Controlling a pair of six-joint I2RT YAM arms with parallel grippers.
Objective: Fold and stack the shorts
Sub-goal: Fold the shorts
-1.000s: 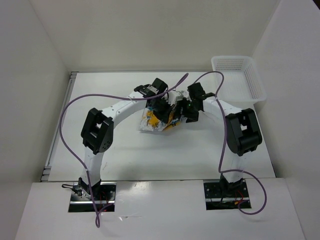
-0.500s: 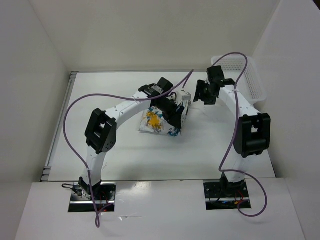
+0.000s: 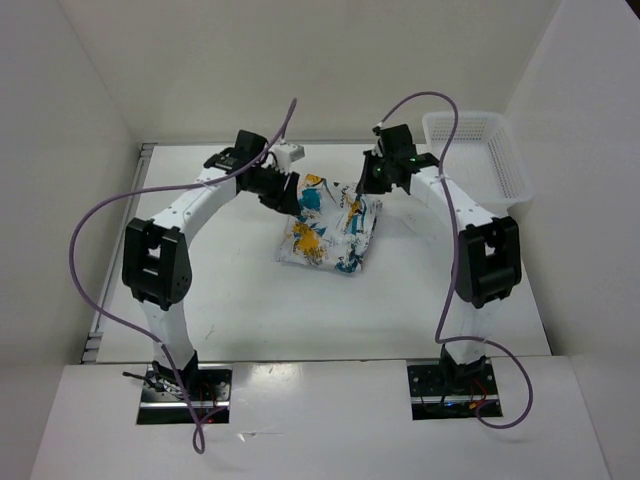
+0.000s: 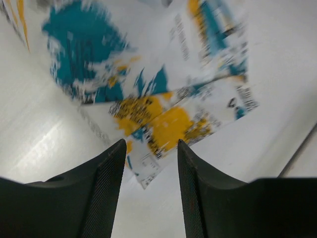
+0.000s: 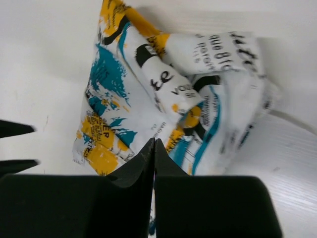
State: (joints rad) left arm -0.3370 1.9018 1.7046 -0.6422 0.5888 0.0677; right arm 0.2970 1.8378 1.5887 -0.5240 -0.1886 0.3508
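The shorts lie crumpled on the white table, white fabric printed with yellow, teal and black. Their near part is flat and their far right part is bunched up. My right gripper sits at that far right edge. In the right wrist view its jaws are shut tip to tip, above the bunched shorts, with a sliver of print showing in the slit. My left gripper is at the far left corner of the shorts. Its jaws stand open with a corner of the shorts showing between them.
A white mesh basket stands at the far right corner of the table. White walls enclose the table on three sides. Purple cables arch over both arms.
The left gripper let go of the shorts and swung back to the far left. The right gripper came from beside the basket to the shorts and shut. The cloth now spreads wider.
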